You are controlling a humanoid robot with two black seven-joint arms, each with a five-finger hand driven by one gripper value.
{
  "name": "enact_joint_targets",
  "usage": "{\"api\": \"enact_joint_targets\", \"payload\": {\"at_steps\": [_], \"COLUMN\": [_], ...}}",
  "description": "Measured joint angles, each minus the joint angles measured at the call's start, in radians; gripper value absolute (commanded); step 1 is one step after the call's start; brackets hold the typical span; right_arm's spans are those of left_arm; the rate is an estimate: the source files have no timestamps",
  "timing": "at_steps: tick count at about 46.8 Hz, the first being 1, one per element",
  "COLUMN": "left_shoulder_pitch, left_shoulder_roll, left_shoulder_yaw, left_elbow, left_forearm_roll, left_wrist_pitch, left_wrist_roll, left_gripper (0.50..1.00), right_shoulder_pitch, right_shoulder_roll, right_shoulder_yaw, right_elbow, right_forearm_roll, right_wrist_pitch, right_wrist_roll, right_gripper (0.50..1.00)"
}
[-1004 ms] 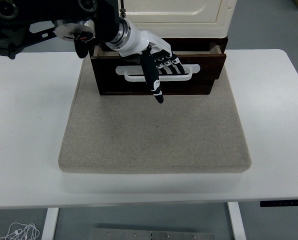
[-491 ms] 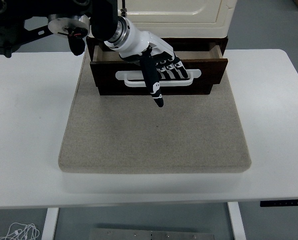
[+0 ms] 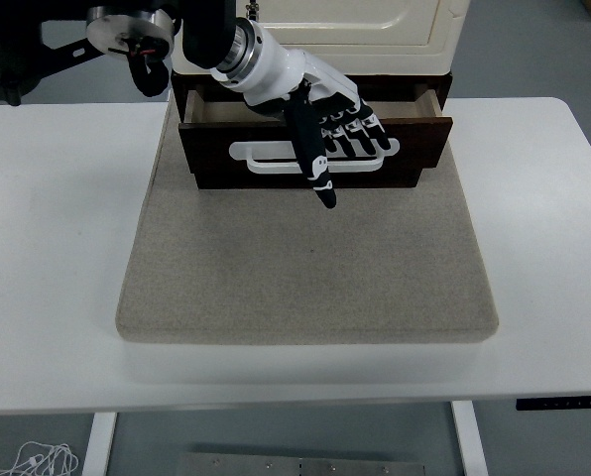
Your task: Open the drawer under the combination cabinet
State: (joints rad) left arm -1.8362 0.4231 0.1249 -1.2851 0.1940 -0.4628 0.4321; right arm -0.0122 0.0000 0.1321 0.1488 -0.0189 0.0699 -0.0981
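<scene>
The dark brown drawer (image 3: 414,149) under the cream combination cabinet (image 3: 375,25) stands pulled partly out over the grey mat (image 3: 305,268). Its white handle (image 3: 261,157) runs across the drawer front. My left hand (image 3: 340,134) reaches in from the upper left. Its fingers (image 3: 360,134) are open and nearly straight above the handle. The thumb (image 3: 320,178) points straight down in front of the drawer face. The inside of the drawer is mostly hidden by the hand and wrist.
The mat lies on the white table (image 3: 58,248), with the cabinet standing on its far edge. The table's near edge runs along the bottom. White cables (image 3: 38,461) lie on the floor at lower left.
The drawer came out slightly a second ago and has since stayed still. My left hand has moved right along the handle and risen a little, and the arm has lifted.
</scene>
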Motion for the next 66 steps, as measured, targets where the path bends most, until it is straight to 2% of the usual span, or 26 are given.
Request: {"api": "enact_joint_targets", "payload": {"at_steps": [10, 19, 28, 35, 48, 54, 58, 66], "left_shoulder_pitch": [0.039, 0.101, 0.120, 0.121, 0.098, 0.106, 0.117, 0.185], "left_shoulder_roll": [0.007, 0.001, 0.001, 0.003, 0.006, 0.008, 0.013, 0.025], "left_shoulder_yaw": [-0.173, -0.384, -0.533, -0.640, -0.749, -0.817, -0.858, -0.931], "left_elbow": [0.002, 0.026, 0.063, 0.130, 0.301, 0.399, 0.465, 0.606], "left_forearm_roll": [-0.001, 0.003, 0.012, 0.014, 0.013, 0.009, 0.001, -0.008], "left_wrist_pitch": [-0.016, -0.004, 0.019, 0.097, 0.393, 0.494, 0.518, 0.523], "left_wrist_roll": [-0.013, -0.032, -0.131, -0.245, -0.397, -0.428, -0.430, -0.434], "left_gripper": [1.000, 1.000, 1.000, 1.000, 1.000, 1.000, 1.000, 1.000], "right_shoulder_pitch": [0.000, 0.000, 0.000, 0.001, 0.001, 0.002, 0.001, 0.002], "right_shoulder_roll": [0.000, 0.000, 0.000, 0.000, 0.000, 0.000, 0.000, 0.000], "right_shoulder_yaw": [0.001, 0.000, 0.001, 0.001, 0.001, 0.001, 0.001, 0.001], "right_elbow": [0.000, 0.000, 0.000, 0.000, 0.000, 0.000, 0.000, 0.000], "right_forearm_roll": [0.000, 0.000, 0.000, 0.001, 0.001, 0.001, 0.001, 0.001], "right_wrist_pitch": [0.000, 0.000, 0.000, 0.000, 0.000, 0.000, 0.000, 0.000], "right_wrist_roll": [0.000, 0.000, 0.000, 0.000, 0.000, 0.000, 0.000, 0.000], "right_gripper": [0.928, 0.926, 0.928, 0.928, 0.928, 0.926, 0.928, 0.926]}}
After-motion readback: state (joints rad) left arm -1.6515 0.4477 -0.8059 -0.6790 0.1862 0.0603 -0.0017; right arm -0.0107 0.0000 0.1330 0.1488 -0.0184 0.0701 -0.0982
